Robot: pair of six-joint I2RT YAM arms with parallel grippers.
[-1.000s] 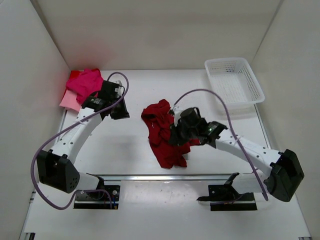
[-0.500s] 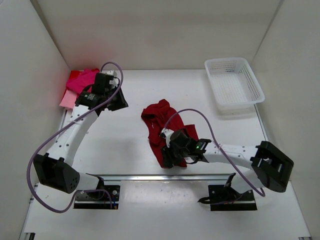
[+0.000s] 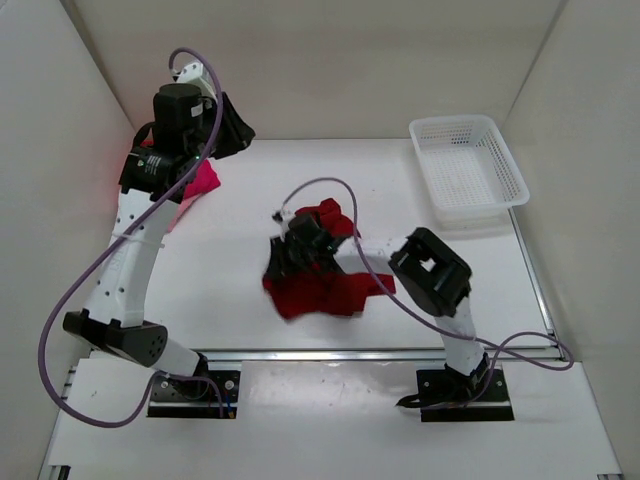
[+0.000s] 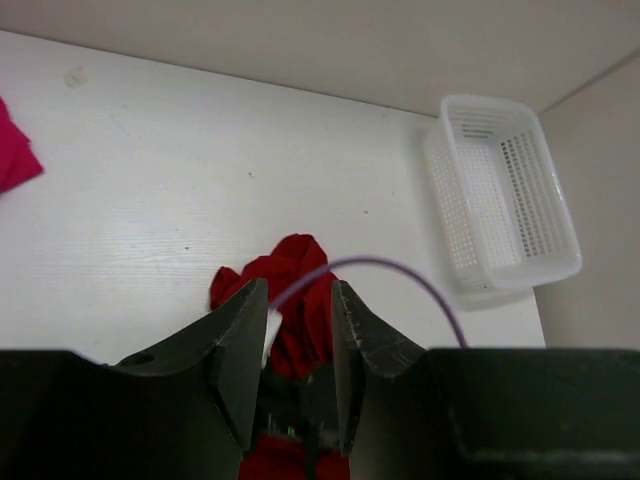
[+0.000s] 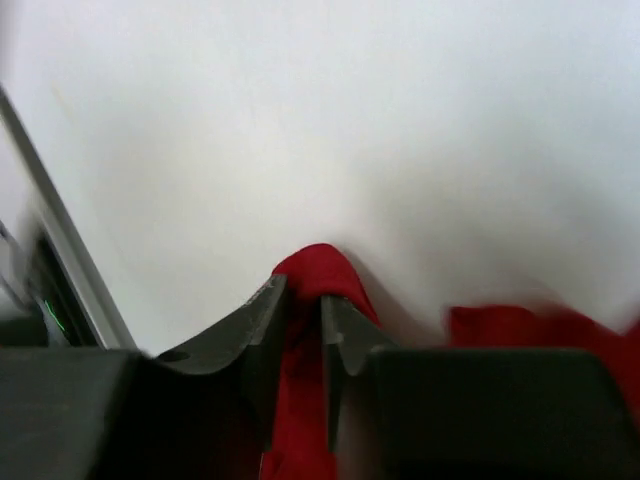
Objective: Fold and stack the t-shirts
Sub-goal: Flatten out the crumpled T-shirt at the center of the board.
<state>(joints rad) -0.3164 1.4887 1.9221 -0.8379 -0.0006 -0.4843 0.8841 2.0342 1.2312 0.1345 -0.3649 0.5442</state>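
Observation:
A dark crimson t-shirt [image 3: 325,288] lies crumpled at the table's middle. My right gripper [image 3: 279,257] is at its left edge, and in the right wrist view the right gripper [image 5: 303,292] is shut on a fold of the crimson t-shirt [image 5: 318,265]. The left gripper [image 3: 232,128] is raised high at the back left, open and holding nothing. The left wrist view looks down between the left gripper [image 4: 298,290] at the crimson t-shirt [image 4: 298,262]. A hot pink t-shirt [image 3: 201,181] lies at the far left, mostly hidden by the left arm; a corner of the hot pink t-shirt [image 4: 14,160] shows in the left wrist view.
A white mesh basket [image 3: 468,166] stands at the back right, also seen as the basket [image 4: 505,195] in the left wrist view. White walls close in the left, back and right sides. The right arm's purple cable [image 3: 330,190] loops over the crimson shirt.
The left arm rose from the pink shirts up toward the back wall, its jaws widening. The right gripper swung left, closed on the crimson shirt and pulled it leftward, reshaping it.

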